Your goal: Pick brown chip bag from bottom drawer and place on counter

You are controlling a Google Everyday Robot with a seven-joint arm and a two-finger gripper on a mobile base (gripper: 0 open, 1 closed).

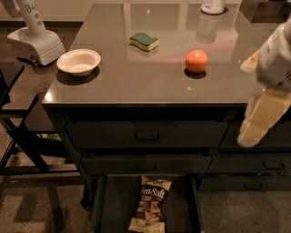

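Note:
The brown chip bag, dark brown with white "Sea Salt" lettering, lies flat in the open bottom drawer at the bottom centre of the camera view. The glossy grey-brown counter spans the upper half above the dark drawer fronts. My gripper, cream coloured and close to the camera, hangs at the right edge in front of the counter's right corner. It is well above and to the right of the bag and holds nothing that I can see.
On the counter sit a white bowl at the left, a green sponge, an orange ball and a white container at the back. Two shut upper drawers are above the open one. A white device and a black frame stand at the left.

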